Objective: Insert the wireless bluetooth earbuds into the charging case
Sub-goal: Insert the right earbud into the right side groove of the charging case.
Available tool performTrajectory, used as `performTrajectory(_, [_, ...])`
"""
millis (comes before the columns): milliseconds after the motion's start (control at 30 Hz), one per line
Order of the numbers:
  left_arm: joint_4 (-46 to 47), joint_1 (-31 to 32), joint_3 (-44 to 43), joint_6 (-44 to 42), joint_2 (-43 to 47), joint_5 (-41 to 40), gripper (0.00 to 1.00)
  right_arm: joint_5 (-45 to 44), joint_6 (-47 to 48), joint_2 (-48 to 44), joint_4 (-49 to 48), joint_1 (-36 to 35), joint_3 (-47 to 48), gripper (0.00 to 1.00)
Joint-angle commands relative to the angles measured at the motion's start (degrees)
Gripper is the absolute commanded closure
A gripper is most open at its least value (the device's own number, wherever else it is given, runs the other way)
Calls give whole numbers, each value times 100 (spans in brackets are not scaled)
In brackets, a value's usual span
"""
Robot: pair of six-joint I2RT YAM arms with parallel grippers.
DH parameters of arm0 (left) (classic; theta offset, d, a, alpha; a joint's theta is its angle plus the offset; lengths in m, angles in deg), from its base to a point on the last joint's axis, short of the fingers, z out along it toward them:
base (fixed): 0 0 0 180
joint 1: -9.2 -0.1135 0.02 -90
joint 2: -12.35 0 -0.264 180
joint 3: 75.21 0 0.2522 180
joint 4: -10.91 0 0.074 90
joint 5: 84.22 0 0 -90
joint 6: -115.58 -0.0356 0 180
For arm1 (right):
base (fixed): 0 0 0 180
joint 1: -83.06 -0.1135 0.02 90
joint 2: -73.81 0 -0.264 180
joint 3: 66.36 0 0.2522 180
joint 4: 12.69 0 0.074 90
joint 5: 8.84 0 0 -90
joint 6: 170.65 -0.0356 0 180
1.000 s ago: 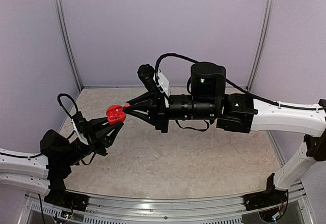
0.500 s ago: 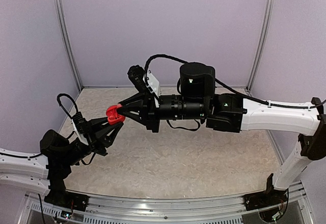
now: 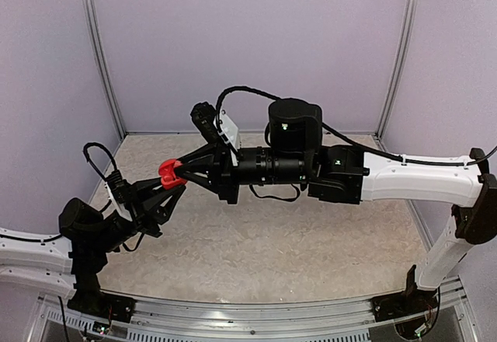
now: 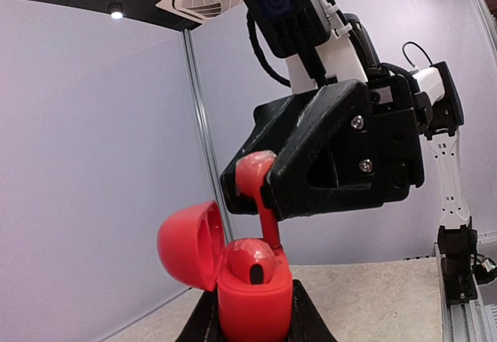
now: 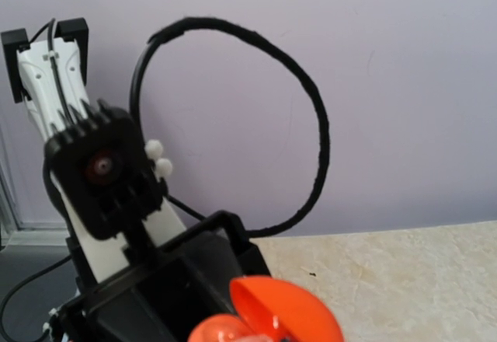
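The earbud point(image 4: 257, 177) is looking glossy red, with a rounded head at the top and a thin stem point(image 4: 271, 227) running straight down from it. The right gripper point(image 3: 188, 172) is clenching the head between its black fingers point(image 4: 311, 163), and the stem's lower end is dipping into the open mouth of the case point(image 4: 250, 289). I cannot tell how far in it is sitting.

The case is the same red, smooth and pebble-shaped. Its lid point(image 4: 185, 244) is hanging open to the left on a hinge, showing a hollow inside. A dark slot point(image 4: 255, 272) is showing in the case body just beside the stem. The left gripper point(image 3: 174, 188) is grasping the case from below, holding it upright in the air, well above the table point(image 3: 272, 241).

In the right wrist view, the lid is showing, at the bottom edge, as a bright orange-red curve beside a bit of the case body, with the left arm's camera block point(image 5: 102, 169) standing behind it.

Counting what is showing: one earbud, one case, two grippers, both gripping. I am seeing one earbud only; whether another is already lying inside the case, I cannot tell. The two grippers are meeting tip to tip over the left part of the speckled beige table.
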Motion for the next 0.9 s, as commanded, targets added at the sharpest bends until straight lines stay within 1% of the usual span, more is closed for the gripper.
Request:
performTrajectory(0, [240,42,-134,-25,104,-26,100,59,-121,134,-212,-69,77,88])
performTrajectory(533, [401,40,-75,44,139,-88,100,54,-248,228,-383,-69,-59,88])
performTrajectory(667, [490,27,-39,83,172,-127,100,20,-280,210,-396,-69,-108,85])
performTrajectory(867, [580,-21,-7,182,217,-112,100,-33,-282,209,-370,-69,-128,83])
